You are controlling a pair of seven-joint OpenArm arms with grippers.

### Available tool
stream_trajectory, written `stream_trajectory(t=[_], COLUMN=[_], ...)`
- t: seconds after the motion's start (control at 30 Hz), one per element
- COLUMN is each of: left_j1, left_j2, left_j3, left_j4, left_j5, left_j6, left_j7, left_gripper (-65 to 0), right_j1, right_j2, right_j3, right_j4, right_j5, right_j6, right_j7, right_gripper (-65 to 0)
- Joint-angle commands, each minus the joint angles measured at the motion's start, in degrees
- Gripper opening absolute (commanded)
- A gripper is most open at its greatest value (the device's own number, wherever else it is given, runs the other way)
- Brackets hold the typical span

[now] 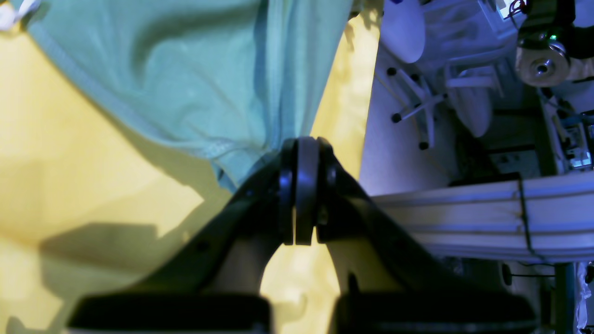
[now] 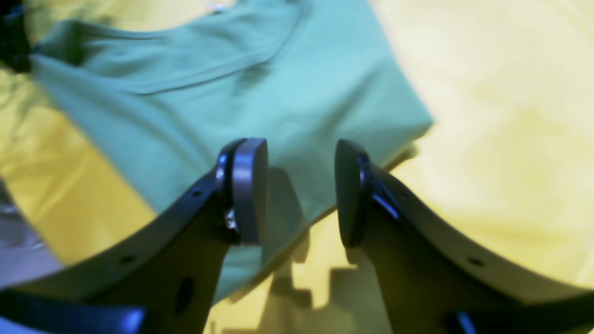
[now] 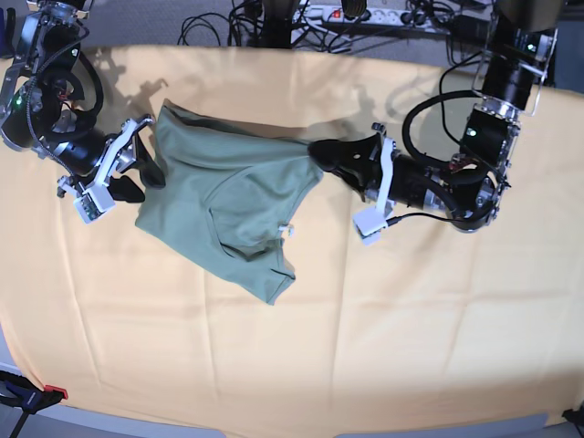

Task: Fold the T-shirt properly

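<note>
One large yellow-orange cloth (image 3: 383,338) covers the whole table, and on it, left of centre, lies the single plain sage-green short-sleeved cotton T-shirt (image 3: 219,205), crumpled and partly doubled over itself. A small white tag (image 3: 290,229) shows at its near right edge. Beyond the far edge of the table a tangle of dark cables (image 3: 228,27) and a power strip (image 3: 360,14) lie on the floor. In the left wrist view a white swivel chair (image 1: 417,93) stands beside the table edge.

There are two arms. The left gripper (image 1: 299,153), on the right of the base view, has its jaws pressed together on a pinched edge of the T-shirt, the fabric drawn taut toward it from the shirt's far right corner. The right gripper (image 2: 300,190), at the shirt's left side, has its jaws spread apart with nothing between them, hanging over the shirt's edge; it does not touch the fabric.
</note>
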Motion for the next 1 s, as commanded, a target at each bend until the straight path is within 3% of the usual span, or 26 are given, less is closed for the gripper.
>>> stream_trajectory(t=[0.0,0.17,0.33,0.47,0.5,0.57,0.63,0.73,0.97], left_j1=[-1.2,-1.3,-1.3,-2.5,-3.0,-3.9,-4.2,-4.1,-4.1], left_j2=[-0.9,-1.1,-1.1,-0.8,-0.6,-0.3,-0.2,1.0,6.3], left_j3=[-0.5,-0.5,-0.5,-0.5,-0.5,-0.5,-0.5,-0.5,0.6], left_j4=[1.0,1.1,1.2,2.3,3.1,4.7,5.9,6.4,6.4], left_j5=[-1.4,-1.4,-1.4,-1.4,-1.4,-1.4,-1.4,-1.4,-1.4], left_j6=[0.0,0.0,0.0,-1.7,-2.7,-3.0,-3.1,-3.3,-3.6], left_j7=[-0.6,-0.6,-0.6,-0.6,-0.6,-0.6,-0.6,-0.6,-0.6], left_gripper=[-63.7,-33.5,-30.3,-34.4,-40.9,-65.0,-65.0,-65.0,-65.0], right_j1=[0.8,2.4,4.0,5.6,6.1,7.2,8.5,11.4,20.1], right_j2=[0.7,0.6,0.6,0.6,0.7,0.6,0.5,0.5,0.5], right_j3=[0.2,0.2,0.2,0.2,0.2,0.2,0.2,0.2,-1.6], right_j4=[0.9,0.9,0.9,-0.2,-1.0,-2.8,-5.2,-10.1,-25.4], right_j5=[0.9,0.9,0.9,0.9,0.9,0.9,0.9,0.9,0.9], right_j6=[0.3,0.3,0.3,0.3,0.3,0.3,0.3,0.3,0.3], right_j7=[1.9,2.1,2.1,2.1,2.1,2.4,3.0,3.2,4.2], right_gripper=[-38.2,-38.2,-38.2,-38.2,-38.2,-38.7,-46.5,-65.0,-65.0])
